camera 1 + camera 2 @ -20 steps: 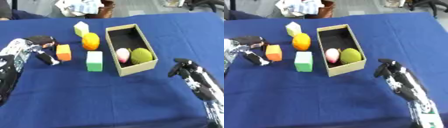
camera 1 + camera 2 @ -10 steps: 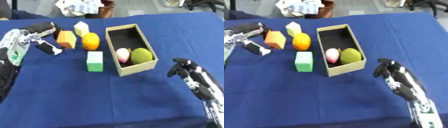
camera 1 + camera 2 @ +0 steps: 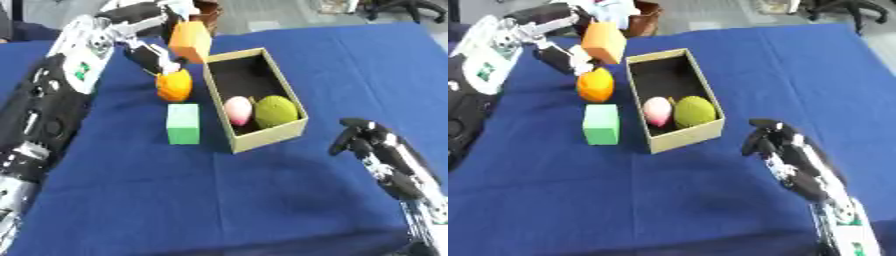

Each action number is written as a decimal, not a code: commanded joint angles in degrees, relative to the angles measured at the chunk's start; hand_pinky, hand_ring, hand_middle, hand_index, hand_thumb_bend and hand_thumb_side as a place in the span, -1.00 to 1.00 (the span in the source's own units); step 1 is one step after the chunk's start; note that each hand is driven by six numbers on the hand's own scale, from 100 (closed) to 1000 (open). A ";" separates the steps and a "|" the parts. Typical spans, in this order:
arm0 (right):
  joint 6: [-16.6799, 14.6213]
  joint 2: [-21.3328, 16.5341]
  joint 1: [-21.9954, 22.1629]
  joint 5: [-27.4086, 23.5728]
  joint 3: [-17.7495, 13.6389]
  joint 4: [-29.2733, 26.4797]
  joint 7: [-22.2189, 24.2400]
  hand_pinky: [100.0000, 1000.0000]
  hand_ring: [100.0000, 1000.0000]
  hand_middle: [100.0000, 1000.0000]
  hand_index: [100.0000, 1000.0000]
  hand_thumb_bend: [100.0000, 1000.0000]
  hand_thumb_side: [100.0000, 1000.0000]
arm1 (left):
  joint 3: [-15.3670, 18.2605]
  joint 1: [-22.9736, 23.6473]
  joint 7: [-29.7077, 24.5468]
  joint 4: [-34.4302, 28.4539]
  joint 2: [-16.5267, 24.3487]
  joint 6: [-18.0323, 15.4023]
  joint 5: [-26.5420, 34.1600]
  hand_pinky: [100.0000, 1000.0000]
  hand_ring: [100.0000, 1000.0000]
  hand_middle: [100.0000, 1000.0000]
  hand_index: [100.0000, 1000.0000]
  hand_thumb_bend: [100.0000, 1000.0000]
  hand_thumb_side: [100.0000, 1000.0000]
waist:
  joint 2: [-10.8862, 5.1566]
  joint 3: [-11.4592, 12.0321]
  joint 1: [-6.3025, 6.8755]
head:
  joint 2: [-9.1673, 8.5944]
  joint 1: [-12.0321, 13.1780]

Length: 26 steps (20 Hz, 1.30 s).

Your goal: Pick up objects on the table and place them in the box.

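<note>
Lifted off the cloth since the earlier frames, the orange block now hangs pinched in my left hand, just left of the box's far end; right hand idle, fingers curled.

- Your left arm is a thick black limb, its upper part cased in glossy black shells with silver-grey at the joints.
- Your left forearm carries a pale silver-white panel with a small green square marking on it.
- Your left hand has black fingers with lighter, whitish segments along them.
- Your right arm is slimmer in view, black mixed with silver-white patches and small metallic parts along its length.
- Your right hand is mostly black, with rounded dark fingers.
- Near the lower edge of the right eye view, your right arm shows a white section with a small green mark.
</note>
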 commanded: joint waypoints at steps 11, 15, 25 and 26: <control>-0.12 0.46 -1.10 -0.67 1.33 -0.18 1.28 0.08 0.08 0.02 0.61 -1.00 -0.19 | -1.64 -4.06 11.41 8.49 -11.47 1.01 -14.36 0.50 0.35 0.34 0.74 -1.00 -0.45 | -0.57 -2.01 -1.17 | -1.42 0.94; -0.07 0.49 -1.05 -0.66 1.30 -0.20 1.27 0.08 0.08 0.02 0.61 -1.00 -0.20 | -2.16 -3.75 13.36 8.63 -11.92 0.91 -18.15 0.55 0.44 0.50 0.78 -1.00 -0.25 | -0.58 -2.12 -1.07 | -1.43 0.78; -0.02 0.52 -1.01 -0.51 1.27 -0.17 1.19 0.08 0.08 0.02 0.61 -1.00 -0.20 | -2.32 -3.98 10.41 9.02 -11.50 0.13 -26.58 0.76 0.69 0.80 0.90 -0.22 0.51 | -0.58 -1.90 -1.10 | -1.48 0.53; -0.02 0.51 -1.01 -0.49 1.27 -0.15 1.19 0.08 0.08 0.02 0.61 -1.00 -0.20 | -2.34 -4.04 9.94 9.01 -11.42 -0.25 -27.55 0.78 0.71 0.82 0.91 -0.12 0.59 | -0.58 -1.90 -1.10 | -1.46 0.54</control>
